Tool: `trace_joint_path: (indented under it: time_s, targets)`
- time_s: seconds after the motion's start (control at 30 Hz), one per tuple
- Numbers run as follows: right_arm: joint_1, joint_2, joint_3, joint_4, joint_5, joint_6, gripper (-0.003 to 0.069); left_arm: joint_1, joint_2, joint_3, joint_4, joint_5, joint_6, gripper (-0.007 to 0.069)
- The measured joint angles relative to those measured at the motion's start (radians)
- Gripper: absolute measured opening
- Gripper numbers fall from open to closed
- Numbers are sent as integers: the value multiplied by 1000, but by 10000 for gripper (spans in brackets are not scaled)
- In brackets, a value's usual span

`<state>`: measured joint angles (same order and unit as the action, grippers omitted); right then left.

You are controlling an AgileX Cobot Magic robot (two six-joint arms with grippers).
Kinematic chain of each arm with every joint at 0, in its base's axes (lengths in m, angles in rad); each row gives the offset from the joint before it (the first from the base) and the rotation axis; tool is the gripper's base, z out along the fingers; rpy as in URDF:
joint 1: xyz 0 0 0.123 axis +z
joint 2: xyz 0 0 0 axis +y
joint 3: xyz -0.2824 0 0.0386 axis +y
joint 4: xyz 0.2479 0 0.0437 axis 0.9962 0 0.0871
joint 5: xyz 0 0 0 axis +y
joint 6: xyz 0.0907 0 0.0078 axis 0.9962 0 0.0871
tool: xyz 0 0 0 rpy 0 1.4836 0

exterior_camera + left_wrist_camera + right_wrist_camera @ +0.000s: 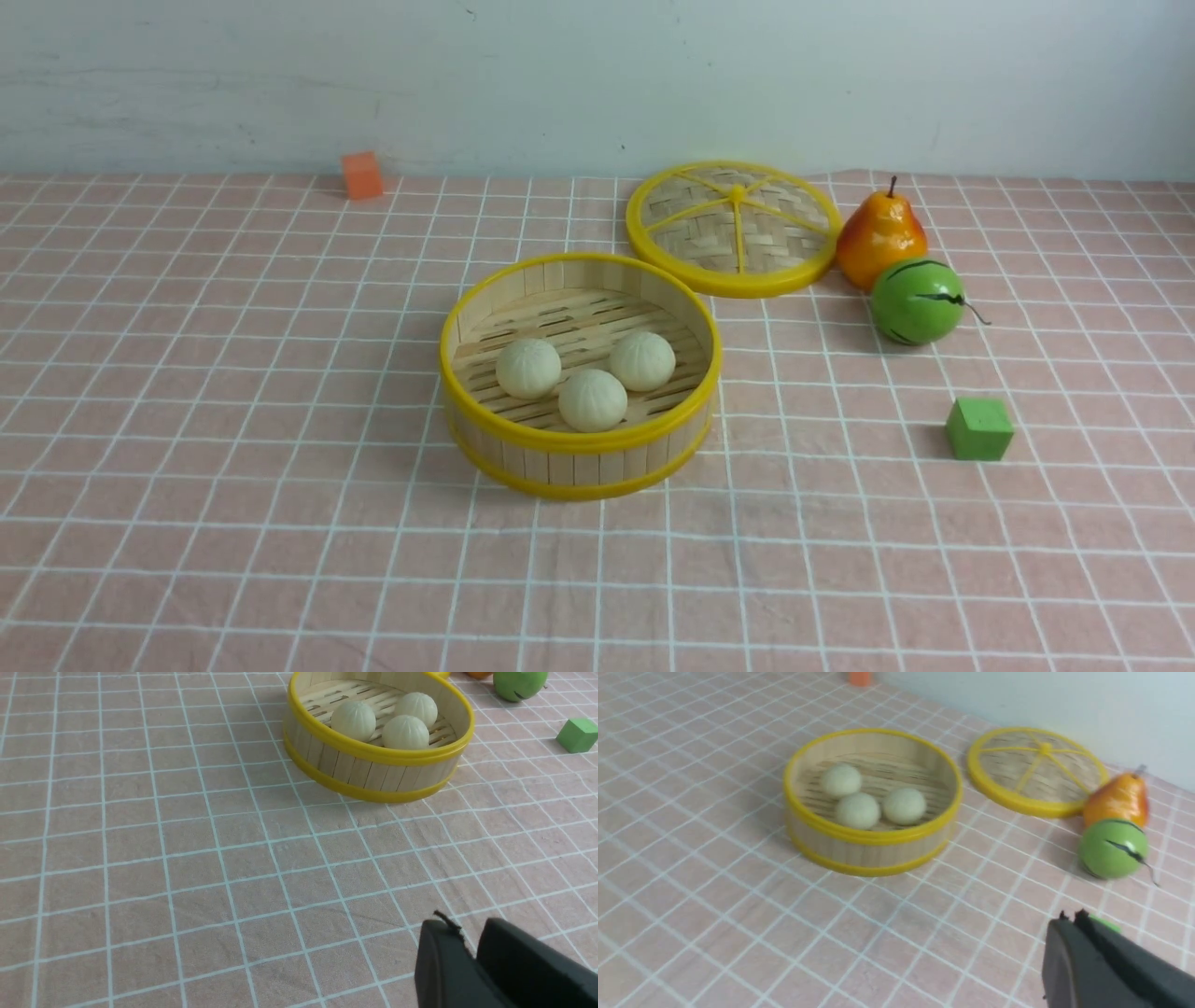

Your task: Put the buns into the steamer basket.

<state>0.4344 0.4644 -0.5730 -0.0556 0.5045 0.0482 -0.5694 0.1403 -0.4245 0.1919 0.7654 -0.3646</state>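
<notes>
The steamer basket (579, 441) stands at the middle of the pink checked cloth. All three buns lie on its slatted floor: one at the left (528, 368), one at the front (593, 399), one at the right (642, 360). The basket (373, 772) and buns (405, 731) also show in the left wrist view, far from my left gripper (467, 926), which is part open and empty over bare cloth. In the right wrist view the basket (868, 851) holds the buns (858, 810); my right gripper (1071, 917) is shut and empty. Neither gripper shows in the front view.
The woven lid (735, 229) lies flat behind and right of the basket. A pear (879, 238) and a green striped fruit (917, 301) sit right of the lid. A green cube (979, 429) is at the right; an orange cube (362, 175) is by the back wall.
</notes>
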Motion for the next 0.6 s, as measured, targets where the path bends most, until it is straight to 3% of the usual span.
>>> trace_joint_path:
  time_s: [0.33,0.6]
  targets:
    - [-362,-428,397,-21,-39,98,-21,0,0,0,0,0,0,121]
    - [-403,-475,593,0,-157,100,-21,0,0,0,1,3,0,128]
